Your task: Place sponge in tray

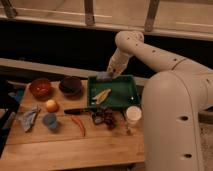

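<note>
Sponge (103, 76) pinched in closed claw (106, 75) over green tray's (131, 102) back rim — wooden table (75, 145), dark room.

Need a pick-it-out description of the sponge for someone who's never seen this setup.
Start at the dark green tray on the wooden table. Above the tray's back left rim hangs the gripper, shut on the sponge. It is a small blue-grey block up in the air, unlike the crumpled blue-grey rag and round blue cup down on the table.
</note>
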Controlling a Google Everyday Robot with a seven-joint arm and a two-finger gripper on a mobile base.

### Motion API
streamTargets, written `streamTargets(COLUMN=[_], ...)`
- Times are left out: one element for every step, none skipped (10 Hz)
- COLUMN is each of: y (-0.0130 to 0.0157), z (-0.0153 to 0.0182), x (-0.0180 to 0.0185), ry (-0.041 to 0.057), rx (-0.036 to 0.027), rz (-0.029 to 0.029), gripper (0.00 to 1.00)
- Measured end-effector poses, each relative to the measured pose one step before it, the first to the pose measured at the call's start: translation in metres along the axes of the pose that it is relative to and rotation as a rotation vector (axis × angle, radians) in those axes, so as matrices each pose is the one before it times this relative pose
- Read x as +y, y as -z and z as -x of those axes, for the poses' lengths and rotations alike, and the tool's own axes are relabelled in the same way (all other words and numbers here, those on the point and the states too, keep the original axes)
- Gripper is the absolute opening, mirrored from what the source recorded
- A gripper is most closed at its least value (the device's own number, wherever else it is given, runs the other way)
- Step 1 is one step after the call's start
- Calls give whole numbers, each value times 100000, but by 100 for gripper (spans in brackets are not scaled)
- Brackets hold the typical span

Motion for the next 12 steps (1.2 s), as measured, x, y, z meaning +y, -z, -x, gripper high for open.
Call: streamTargets(y=[-59, 99, 15, -77, -27, 292, 188, 333, 47, -3, -645, -1172], z=[-137, 163, -8, -44, 176, 663, 661, 903, 898, 1292, 975, 596], x=[412, -436, 50, 135, -158, -786, -1130, -1732, -1850, -2251, -1629, -1162], ry=[349, -412, 61, 107, -1613, -3729, -4124, -5013, -4781, -6283, -5698, -3849], rx=[248, -342, -6, 80, -580, -1188, -521, -543, -134, -158, 1456, 2168], rz=[413, -410, 61, -30, -69, -243, -33, -96, -364, -158, -91, -497], gripper=[0, 0, 0, 0, 0, 0, 0, 0, 0, 0, 0, 1])
